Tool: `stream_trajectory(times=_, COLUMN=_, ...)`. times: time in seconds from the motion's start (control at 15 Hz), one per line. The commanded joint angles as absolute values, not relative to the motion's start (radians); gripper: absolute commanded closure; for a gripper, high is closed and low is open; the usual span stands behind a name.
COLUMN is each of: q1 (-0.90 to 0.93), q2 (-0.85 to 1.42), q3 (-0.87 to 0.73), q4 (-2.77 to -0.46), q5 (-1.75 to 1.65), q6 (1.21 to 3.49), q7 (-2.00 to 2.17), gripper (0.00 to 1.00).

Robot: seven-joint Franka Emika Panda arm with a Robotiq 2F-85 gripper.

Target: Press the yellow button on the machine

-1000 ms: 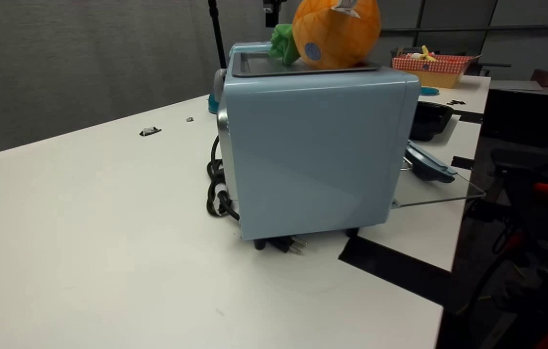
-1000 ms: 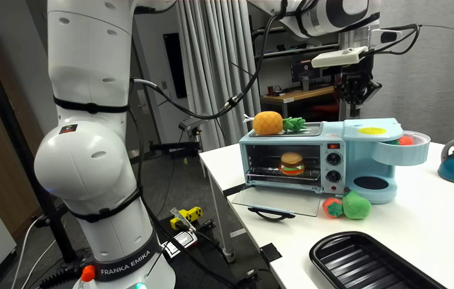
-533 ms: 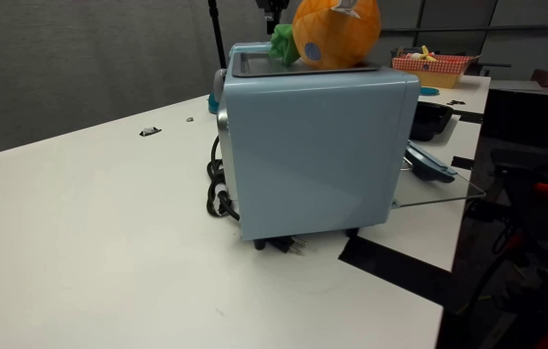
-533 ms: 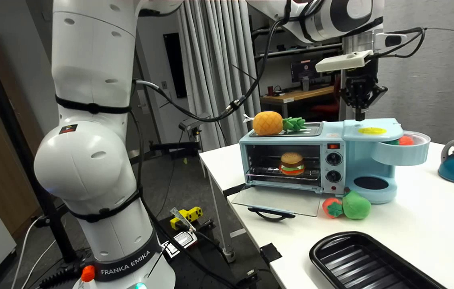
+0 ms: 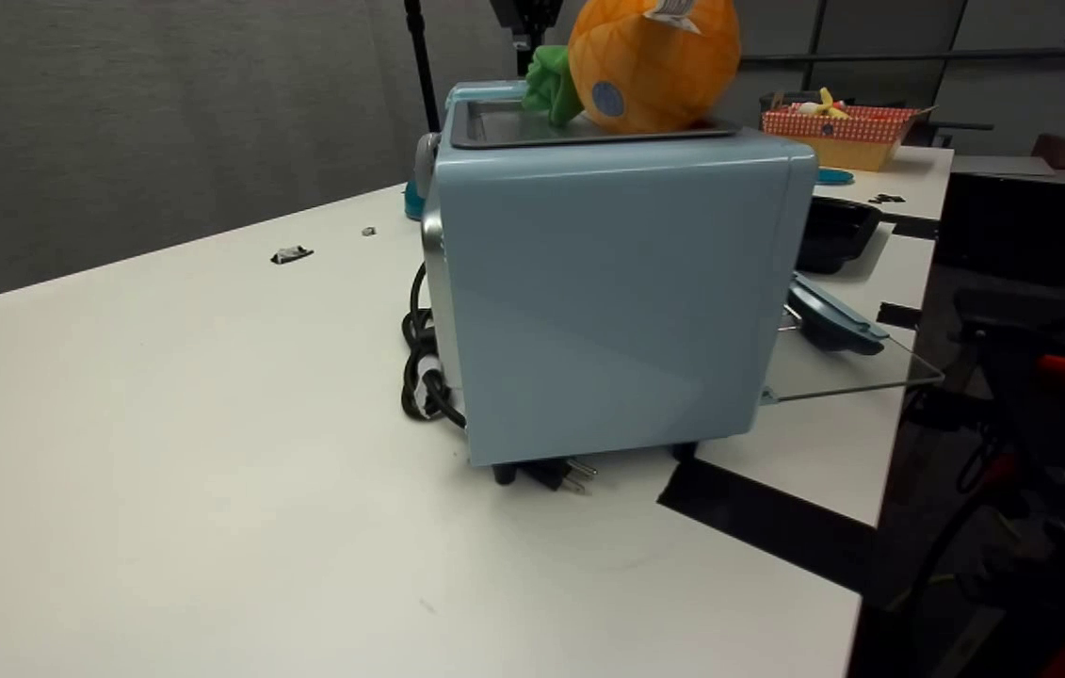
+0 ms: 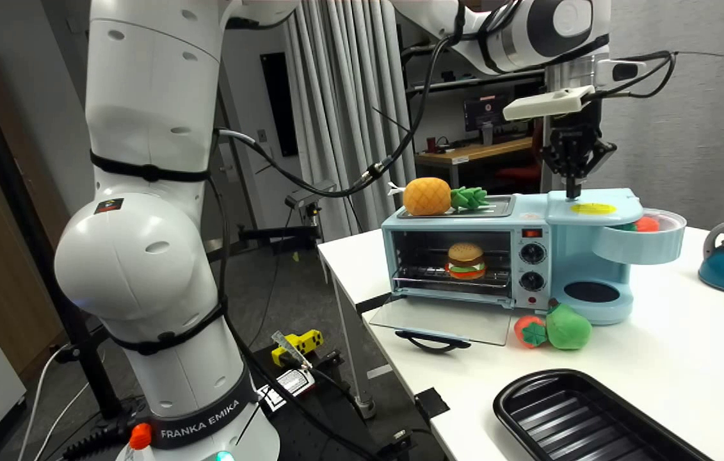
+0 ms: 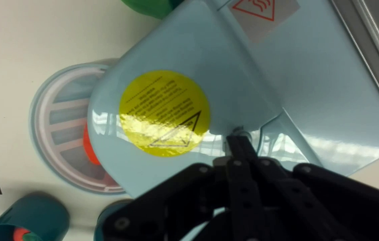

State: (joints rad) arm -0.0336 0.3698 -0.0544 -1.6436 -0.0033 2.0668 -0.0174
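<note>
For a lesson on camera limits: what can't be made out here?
Whether the gripper touches the machine, wrist view: gripper covers the spot.
Some print on the yellow disc, wrist view: under glare.
Red item, wrist view: machine hides part.
Black tray, in an exterior view: bottom edge cuts it off.

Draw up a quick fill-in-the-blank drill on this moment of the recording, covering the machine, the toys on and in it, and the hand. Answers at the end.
1. The round printed sticker on top of the machine is ____ in color.
2. Inside the oven sits a toy ____.
3. The plush fruit lying on the metal tray is a ____.
4. The hand over the machine is not open but ____.

Missing words: yellow; burger; pineapple; closed.
</note>
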Motion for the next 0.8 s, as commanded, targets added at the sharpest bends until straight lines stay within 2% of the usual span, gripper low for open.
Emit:
stream_trajectory(times=0.0, q1=-0.032, q2=0.380, q3=-0.046, q4=-1.630, q5=-0.017, q6=2.077, q7=-0.009, gripper=1.00)
stream_trajectory(times=0.73, q1=-0.036, q2=0.411, q3=-0.054, q4=-1.635, q5=-0.025, q6=2.098, q7=0.003, gripper=1.00)
